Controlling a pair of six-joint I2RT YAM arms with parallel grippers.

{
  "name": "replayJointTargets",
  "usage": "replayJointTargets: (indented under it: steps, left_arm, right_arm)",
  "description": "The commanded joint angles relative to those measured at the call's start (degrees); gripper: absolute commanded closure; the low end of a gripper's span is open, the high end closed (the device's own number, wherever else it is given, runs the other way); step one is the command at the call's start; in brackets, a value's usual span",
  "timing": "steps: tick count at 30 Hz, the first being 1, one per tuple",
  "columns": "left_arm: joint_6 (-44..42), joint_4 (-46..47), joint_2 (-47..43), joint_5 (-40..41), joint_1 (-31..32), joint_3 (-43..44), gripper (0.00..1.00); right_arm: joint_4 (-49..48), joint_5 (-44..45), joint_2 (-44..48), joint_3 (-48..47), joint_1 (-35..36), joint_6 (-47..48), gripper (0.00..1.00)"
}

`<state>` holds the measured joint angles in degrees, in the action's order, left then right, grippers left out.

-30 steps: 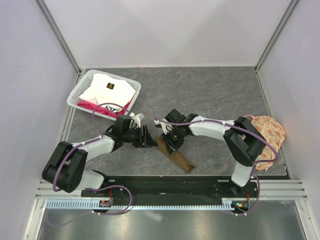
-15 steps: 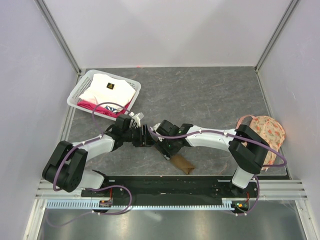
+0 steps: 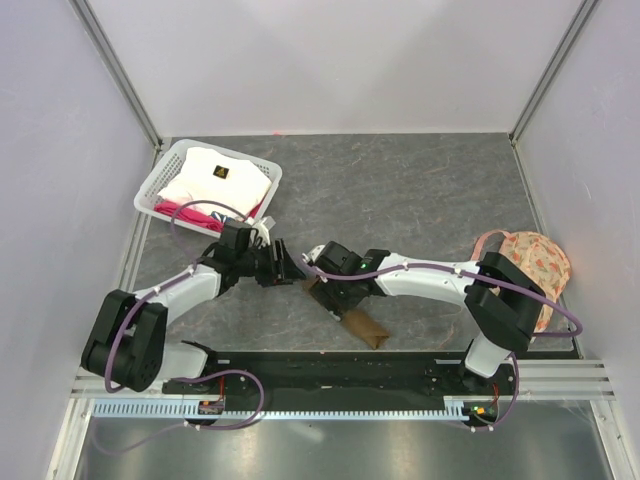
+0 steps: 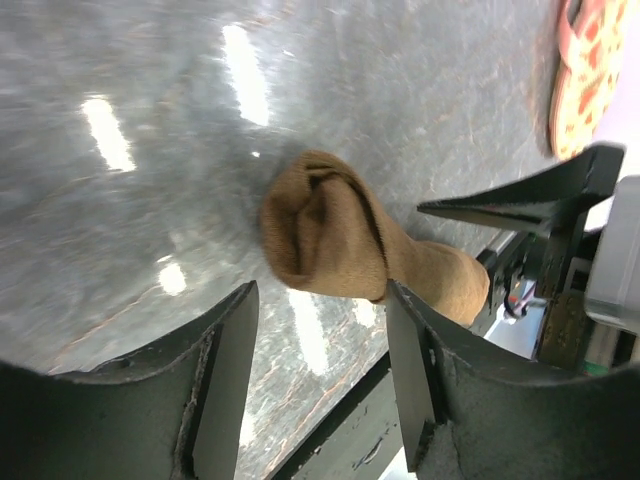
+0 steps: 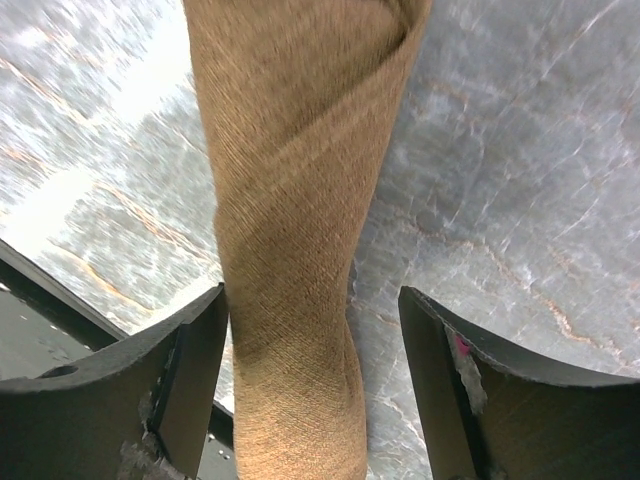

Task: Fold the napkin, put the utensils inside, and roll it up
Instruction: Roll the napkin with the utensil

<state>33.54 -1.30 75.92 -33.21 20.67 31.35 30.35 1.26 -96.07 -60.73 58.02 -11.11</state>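
Between the right gripper's (image 5: pixel 312 300) spread jaws the rolled napkin (image 5: pixel 300 200) lies free on the table (image 5: pixel 480 150); they have just let go. The left gripper (image 4: pixel 322 300), open and empty, has backed off the roll's end. No spoon shows, likely wrapped inside: the roll seems finished.

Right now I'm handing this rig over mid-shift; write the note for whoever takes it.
Left end effector: open, empty, facing one end of the napkin.
Right end effector: open, straddling the napkin, not gripping.
Napkin: rolled into a tube, lying on the table near its front edge.
Spoon: not visible; can't tell whether it's inside.
Done: roll looks finished.
To do: grip the roll again with the right arm, check the spoon.
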Motion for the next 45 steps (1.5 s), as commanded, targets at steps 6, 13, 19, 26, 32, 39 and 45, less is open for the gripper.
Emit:
replayJointTargets:
  steps: [6,13,19,26,32,39,45]
  left_arm:
    - [-1.4,-8.3,-6.2,-1.9,-4.1,8.7,0.35]
    - [-5.1,-13.3,-7.2,-4.5,-5.5,16.1,0.33]
    - [-8.9,-16.9,-6.7,-4.5,-8.6,22.5,0.33]
    - [-11.6,-19.2,-6.0,-5.4,-11.7,25.9,0.33]
    - [-14.0,-20.9,-6.1,-4.8,-13.5,27.4,0.33]
    - [-14.7,-20.9,-6.4,-4.4,-14.8,27.4,0.33]
    - [-14.9,-21.0,-7.9,-3.8,-16.0,27.4,0.33]
  right_arm:
    - [-1.7,0.4,-1.3,2.9,0.3,-0.6,0.29]
    - [-1.1,5.0,-3.7,2.8,-0.9,-3.0,0.49]
    - [-1.2,6.7,-4.4,1.6,-9.2,0.3,0.55]
    - [-1.0,4.9,-11.6,-7.7,-20.6,10.3,0.55]
    - [-0.1,1.1,-21.2,-19.0,-30.2,15.8,0.55]
    - [2.1,-1.1,-29.3,-30.0,-40.4,18.3,0.53]
    - [3.0,-1.2,-30.0,-33.2,-45.4,20.4,0.53]
